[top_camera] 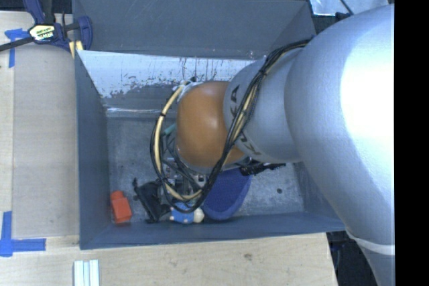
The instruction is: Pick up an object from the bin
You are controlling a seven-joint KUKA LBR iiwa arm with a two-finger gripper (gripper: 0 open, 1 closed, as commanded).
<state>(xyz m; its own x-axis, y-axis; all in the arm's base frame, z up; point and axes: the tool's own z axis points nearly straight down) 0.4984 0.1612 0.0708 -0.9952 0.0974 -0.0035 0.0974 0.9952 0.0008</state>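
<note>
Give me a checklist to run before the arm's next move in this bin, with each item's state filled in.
1. Gripper is low in the bin, near its front wall: ok.
2. Things are close by it, namely a black piece, a blue-and-white piece and a blue disc: ok.
3. Which of them it is set on: cannot tell, the wrist covers that spot.
4. Orange block lies apart on the left, out of the way: ok.
5. Clearance to the front wall: cannot tell; the things lie close to it.
</note>
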